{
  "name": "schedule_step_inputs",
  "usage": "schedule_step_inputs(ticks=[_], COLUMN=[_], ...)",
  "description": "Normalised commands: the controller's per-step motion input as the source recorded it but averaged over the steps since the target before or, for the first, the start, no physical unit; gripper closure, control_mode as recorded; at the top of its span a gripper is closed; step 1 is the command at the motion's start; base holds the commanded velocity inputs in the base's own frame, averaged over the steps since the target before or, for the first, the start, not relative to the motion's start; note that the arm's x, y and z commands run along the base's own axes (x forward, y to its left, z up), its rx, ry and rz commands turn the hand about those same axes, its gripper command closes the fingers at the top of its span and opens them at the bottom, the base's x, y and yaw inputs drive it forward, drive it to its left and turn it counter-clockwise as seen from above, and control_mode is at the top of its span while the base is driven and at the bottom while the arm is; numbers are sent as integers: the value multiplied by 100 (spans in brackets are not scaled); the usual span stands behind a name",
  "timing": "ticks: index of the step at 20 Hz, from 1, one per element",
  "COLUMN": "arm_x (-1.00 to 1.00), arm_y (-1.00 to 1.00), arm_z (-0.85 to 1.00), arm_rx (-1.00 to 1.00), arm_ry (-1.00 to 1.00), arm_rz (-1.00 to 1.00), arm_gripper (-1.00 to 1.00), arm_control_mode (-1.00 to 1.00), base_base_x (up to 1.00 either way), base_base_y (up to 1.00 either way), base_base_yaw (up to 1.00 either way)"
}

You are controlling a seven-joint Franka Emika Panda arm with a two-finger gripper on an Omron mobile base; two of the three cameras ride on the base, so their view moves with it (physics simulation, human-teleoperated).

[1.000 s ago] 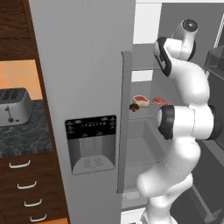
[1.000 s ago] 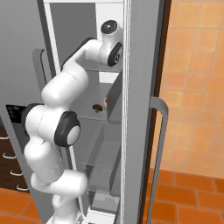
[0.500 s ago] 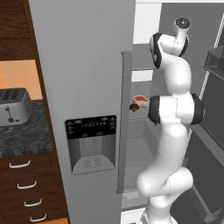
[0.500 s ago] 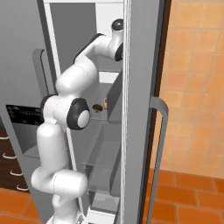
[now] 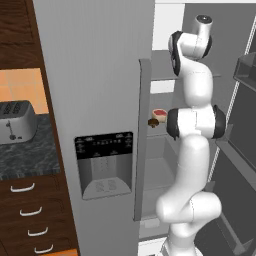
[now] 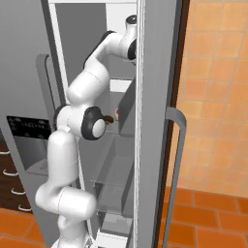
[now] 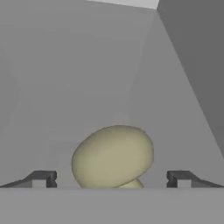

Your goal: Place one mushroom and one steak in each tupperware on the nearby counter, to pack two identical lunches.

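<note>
Here your gripper (image 7: 112, 178) stands fully spread, holding nothing, with a pale mushroom (image 7: 113, 156) lying between its fingertips (image 7: 43, 178) on the grey fridge shelf (image 7: 87, 87). Lower down, a steak (image 5: 159, 113) sits on another shelf, beside the arm.

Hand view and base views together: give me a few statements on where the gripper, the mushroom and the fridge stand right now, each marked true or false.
1. The gripper is open, with a pale mushroom between its fingertips. True.
2. The mushroom is already clamped by shut jaws. False: the jaws stand wide apart on either side of it.
3. The arm reaches into the open fridge. True.
4. A toaster stands on the counter left of the fridge. True.
5. The fridge shelf beside the arm holds nothing. False: a steak and a dark mushroom lie there.
</note>
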Motion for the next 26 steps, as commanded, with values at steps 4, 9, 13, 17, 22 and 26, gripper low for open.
schedule_step_inputs(ticks=[4, 9, 13, 17, 22, 26], arm_x=[-5, 30, 8, -9, -41, -8], arm_y=[2, -17, -3, 15, 43, 47], arm_z=[-58, -25, -39, -59, -21, -7], arm_rx=[0, 0, 1, 4, 8, 7], arm_ry=[1, -3, 1, 0, -25, -42], arm_rz=[0, 2, 1, 0, -1, -2], arm_gripper=[-100, -100, 100, 100, 100, 100], arm_control_mode=[-100, -100, -100, -100, -100, -100], base_base_x=[0, 0, 0, 0, 0, 0], base_base_y=[0, 0, 0, 0, 0, 0], base_base_yaw=[0, 0, 0, 0, 0, 0])
